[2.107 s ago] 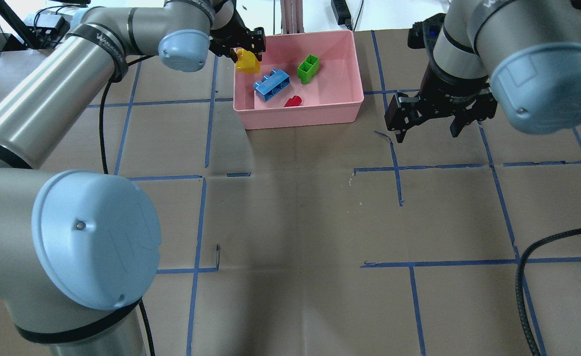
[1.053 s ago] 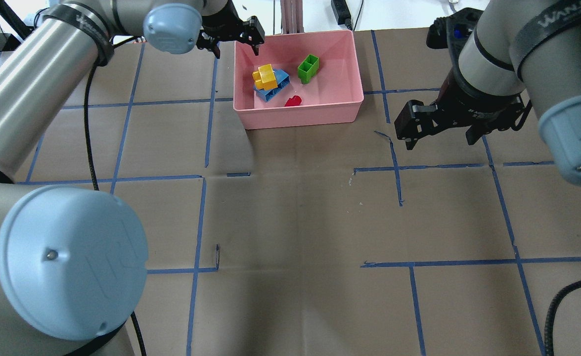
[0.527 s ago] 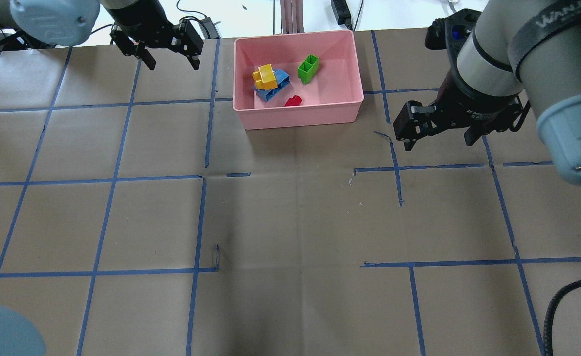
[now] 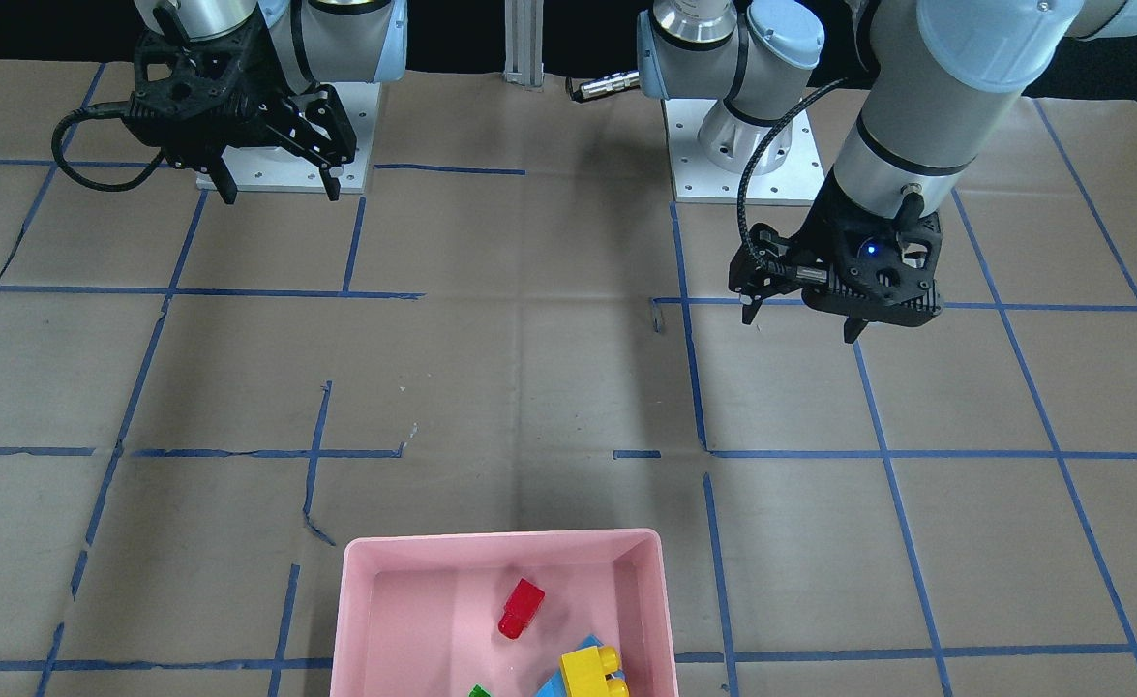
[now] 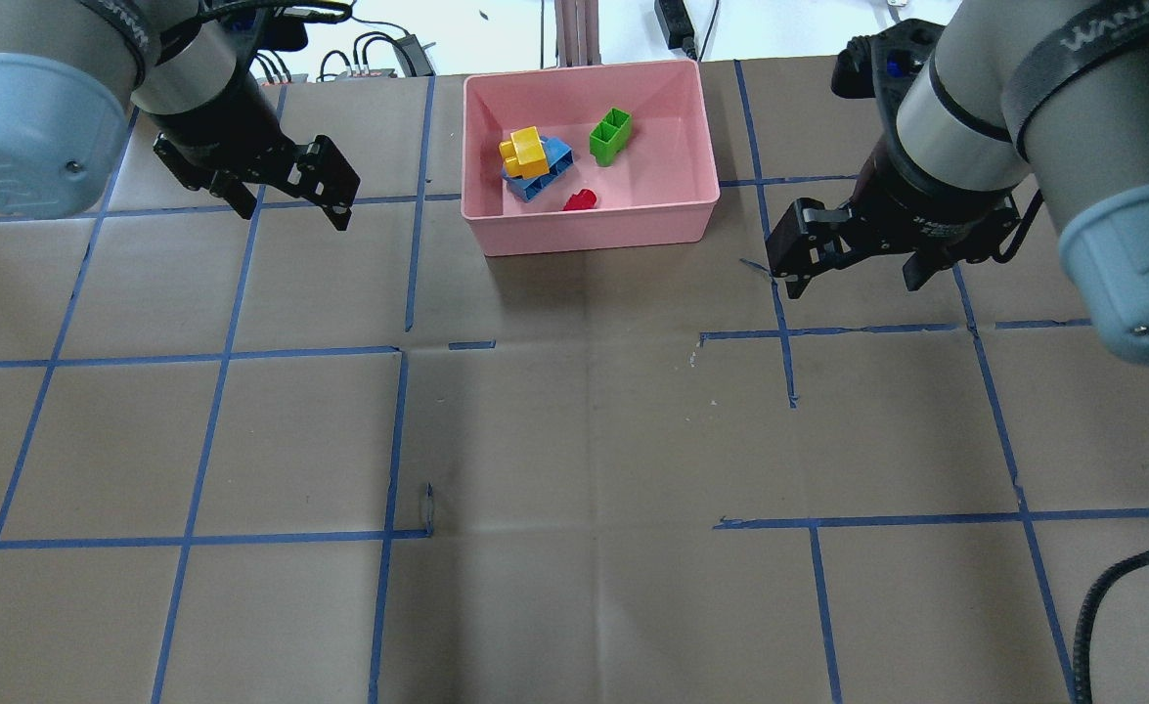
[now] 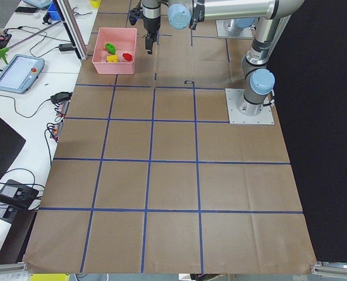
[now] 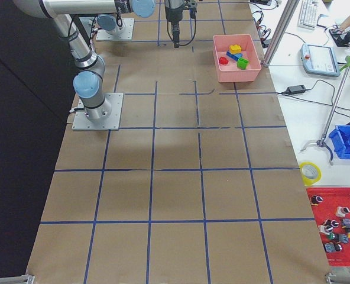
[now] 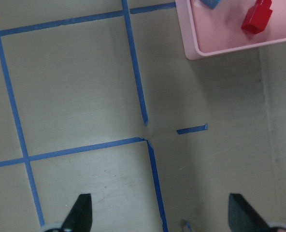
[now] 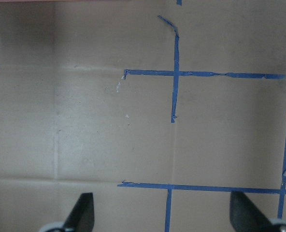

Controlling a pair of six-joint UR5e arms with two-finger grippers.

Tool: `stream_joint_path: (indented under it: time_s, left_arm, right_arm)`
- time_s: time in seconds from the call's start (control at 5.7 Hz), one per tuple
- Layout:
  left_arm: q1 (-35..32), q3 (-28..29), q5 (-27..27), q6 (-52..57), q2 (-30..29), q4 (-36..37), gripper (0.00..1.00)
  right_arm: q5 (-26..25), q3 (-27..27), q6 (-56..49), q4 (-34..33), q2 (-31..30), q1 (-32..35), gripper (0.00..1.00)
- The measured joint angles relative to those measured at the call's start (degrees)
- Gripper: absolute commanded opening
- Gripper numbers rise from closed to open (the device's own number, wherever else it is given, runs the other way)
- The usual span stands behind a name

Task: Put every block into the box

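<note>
Left end effector [image 5: 292, 210] spread; box [image 5: 589, 240] holds four blocks [image 5: 609, 135].

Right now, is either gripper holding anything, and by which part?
Nothing is held. The left gripper and the right gripper are both open and empty; the yellow block, blue block, green block and red block lie in the box.

A flat worktop [image 5: 574, 440] covered in creased brown paper carries a grid of blue tape lines [image 5: 144, 359], some of them broken or peeling. A shallow rectangular pink plastic box [image 5: 594, 230] sits directly on the paper, close against the edge opposite the robot, with its long sides parallel to that edge. Near the robot-side edge lie a square white metal base plate [image 4: 689, 179] and a second base plate [image 4: 278, 174], both well apart from the box.
</note>
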Motion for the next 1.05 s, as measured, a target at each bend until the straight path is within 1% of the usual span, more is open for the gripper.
stream_joint_path:
  time_s: [0.18, 0.53, 1.05]
  left_arm:
    - [0.1, -0.2, 0.2, 0.3, 0.9, -0.2, 1.0]
    - [0.1, 1.3, 0.3, 0.3, 1.6, -2.5, 1.0]
    - [0.1, 1.6, 0.3, 0.3, 2.2, -3.0, 1.0]
  right_arm:
    - [0.1, 0.0, 0.0, 0.0, 0.0, 0.0, 1.0]
    - [0.1, -0.1, 0.0, 0.0, 0.0, 0.0, 1.0]
    - [0.1, -0.1, -0.1, -0.1, 0.2, 0.0, 1.0]
